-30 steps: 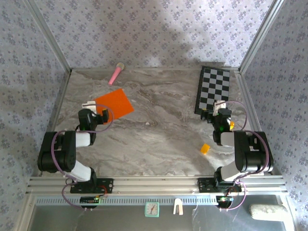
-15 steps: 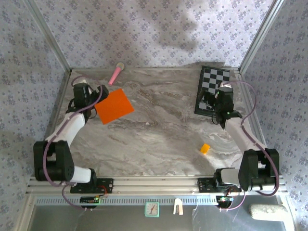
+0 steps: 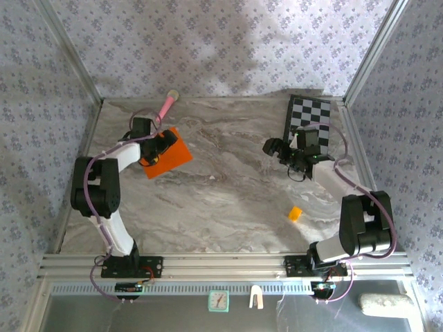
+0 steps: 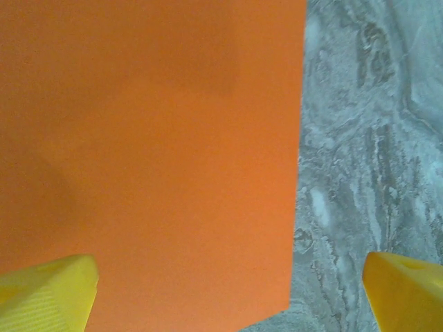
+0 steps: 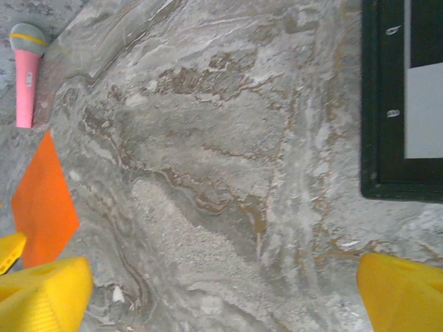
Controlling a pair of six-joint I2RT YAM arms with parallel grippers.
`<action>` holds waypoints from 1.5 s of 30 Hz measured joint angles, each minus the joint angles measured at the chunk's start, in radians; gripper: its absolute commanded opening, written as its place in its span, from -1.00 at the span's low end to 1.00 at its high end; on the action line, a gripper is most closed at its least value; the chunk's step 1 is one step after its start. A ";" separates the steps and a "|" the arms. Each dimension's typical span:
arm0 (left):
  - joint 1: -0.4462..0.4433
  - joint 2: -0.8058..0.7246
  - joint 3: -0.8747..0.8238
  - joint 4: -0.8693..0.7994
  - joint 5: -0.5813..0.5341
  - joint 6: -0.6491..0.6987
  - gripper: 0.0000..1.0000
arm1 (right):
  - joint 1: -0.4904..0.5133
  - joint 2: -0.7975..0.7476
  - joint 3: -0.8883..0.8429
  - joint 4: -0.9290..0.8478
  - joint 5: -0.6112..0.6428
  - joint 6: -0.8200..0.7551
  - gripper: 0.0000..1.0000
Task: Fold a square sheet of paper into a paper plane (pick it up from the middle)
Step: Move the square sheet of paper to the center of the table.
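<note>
The thin, bright orange square sheet of paper is seen lying flat at the far left of the grey marbled counter; the left pincer is held wide open astride its edge, nothing gripped; the right pincer is likewise spread open over bare counter near the black-and-white checkerboard.

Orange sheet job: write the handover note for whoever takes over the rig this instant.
Left gripper: open, low over the square sheet of paper, one finger above the paper, the other above bare table.
Right gripper: open, empty, above the table beside the checkerboard.
Sheet: flat and unfolded at the table's far left.
Done: no fold made, sheet not yet picked up.
Left: grasp it from the middle, then fold the plane.
</note>
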 measured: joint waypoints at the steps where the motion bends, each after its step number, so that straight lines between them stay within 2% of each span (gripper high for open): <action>1: -0.002 0.013 0.006 -0.003 0.004 0.000 0.92 | 0.006 0.003 0.005 0.000 -0.004 0.006 1.00; 5: -0.021 0.045 0.016 -0.033 0.011 0.011 0.91 | 0.029 0.010 0.014 -0.001 -0.011 0.018 1.00; 14: -0.101 0.019 -0.013 -0.076 0.010 0.093 0.87 | 0.082 0.033 0.024 -0.012 -0.010 0.033 1.00; 18: -0.214 -0.040 -0.072 -0.128 0.000 0.126 0.86 | 0.101 0.040 0.028 -0.025 0.004 0.035 1.00; 25: -0.494 -0.132 -0.145 -0.288 -0.050 0.123 0.82 | 0.116 0.042 0.042 -0.054 0.046 0.037 1.00; 28: -0.561 -0.150 -0.150 -0.366 -0.068 0.101 0.85 | 0.116 0.044 0.054 -0.067 0.056 0.037 1.00; 30: -0.579 -0.153 -0.140 -0.417 -0.088 0.092 0.99 | 0.117 0.045 0.062 -0.070 0.058 0.035 1.00; 38: -0.583 -0.138 0.068 -0.595 -0.257 0.113 0.99 | 0.143 0.045 0.072 -0.092 0.073 0.024 1.00; 42: -0.578 -0.052 0.156 -0.628 -0.314 0.145 0.99 | 0.155 0.045 0.072 -0.093 0.081 0.003 1.00; 45: -0.566 0.000 0.162 -0.643 -0.332 0.159 0.98 | 0.156 0.045 0.072 -0.094 0.081 -0.008 1.00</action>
